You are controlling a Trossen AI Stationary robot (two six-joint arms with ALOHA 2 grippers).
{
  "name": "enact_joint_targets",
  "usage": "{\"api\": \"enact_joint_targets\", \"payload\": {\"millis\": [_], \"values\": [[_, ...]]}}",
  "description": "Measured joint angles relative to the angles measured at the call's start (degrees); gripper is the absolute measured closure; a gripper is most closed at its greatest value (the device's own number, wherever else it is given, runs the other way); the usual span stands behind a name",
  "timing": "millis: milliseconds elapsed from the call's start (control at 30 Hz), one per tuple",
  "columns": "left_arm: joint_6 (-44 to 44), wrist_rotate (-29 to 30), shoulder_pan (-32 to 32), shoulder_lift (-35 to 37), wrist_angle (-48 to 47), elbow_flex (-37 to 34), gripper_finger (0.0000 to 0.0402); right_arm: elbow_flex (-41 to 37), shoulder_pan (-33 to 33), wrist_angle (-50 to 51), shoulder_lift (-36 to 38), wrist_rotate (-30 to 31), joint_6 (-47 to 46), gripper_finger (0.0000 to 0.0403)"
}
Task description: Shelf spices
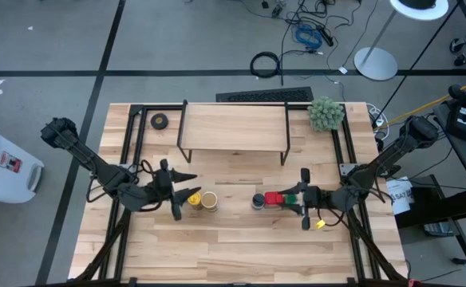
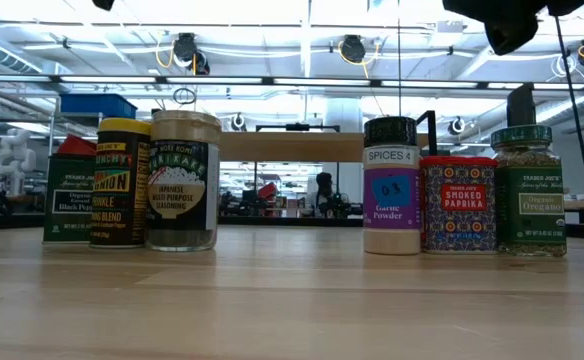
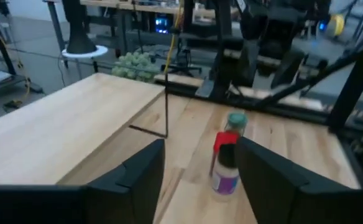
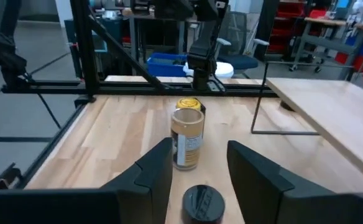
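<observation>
Spices sit in two clusters in front of the shelf (image 1: pixel 233 127), which I see from above, between my left gripper (image 1: pixel 187 185) and right gripper (image 1: pixel 303 198), both spread. Low down: yellow-lidded jar (image 2: pixel 120 182), tan-lidded jar (image 2: pixel 183 180), red square tin (image 2: pixel 459 203). My wrist cameras show fingers (image 3: pixel 135 177) apart.

2 jar clusters (image 1: pixel 203 199) (image 1: pixel 274 198) are blocking the tabletop (image 1: pixel 241 247) middle, a bare gap lying between them; the shelf (image 1: pixel 234 127) is standing clear behind.
</observation>
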State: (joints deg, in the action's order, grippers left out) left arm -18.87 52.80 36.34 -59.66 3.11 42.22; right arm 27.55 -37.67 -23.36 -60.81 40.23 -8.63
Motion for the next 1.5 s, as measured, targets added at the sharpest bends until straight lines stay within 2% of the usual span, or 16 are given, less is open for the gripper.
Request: {"api": "enact_joint_targets", "payload": {"millis": [200,333,567,767,967,1067,1267,1367,1500], "values": [[-10.35,0.45,-0.72,0.0,1.26,0.0,0.0232,0.01,0.0,-6.26,0.21,-1.41,-3.23,0.029],[-12.12,0.45,-0.68,0.0,3.72,0.02,0.0254,0.02,0.0,-8.86,0.3,-1.4,-2.7,0.0323],[-12.12,-0.15,-0.7,0.02,4.23,0.02,0.0328,0.02,0.0,-8.36,0.3,-1.51,-2.29,0.0396],[-12.04,-2.85,-0.57,0.02,5.28,0.02,0.0394,0.02,0.0,-8.7,0.3,-1.3,-3.6,0.0397],[-12.36,-3.33,-0.58,0.04,5.59,0.07,0.0367,0.02,0.51,-9.35,0.32,-0.66,-0.46,0.04],[-12.09,-3.17,-0.99,0.04,5.52,0.07,0.0355,0.02,1.23,-10.13,0.32,1.81,0.4,0.0401],[-3.02,-3.11,-2.15,0.75,5.3,0.07,0.035,0.73,3.56,-9.6,0.29,2.07,2.7,0.0402],[-4.56,-3.15,-2.61,2.81,5.45,0.07,0.035,3.81,5.16,-6.15,0.3,2.03,3.49,0.0403],[-6.7,-3.28,-3.99,6.34,4.82,0.07,0.035,9.73,7.64,4.88,0.28,1.99,3.1,0.0403]]}}
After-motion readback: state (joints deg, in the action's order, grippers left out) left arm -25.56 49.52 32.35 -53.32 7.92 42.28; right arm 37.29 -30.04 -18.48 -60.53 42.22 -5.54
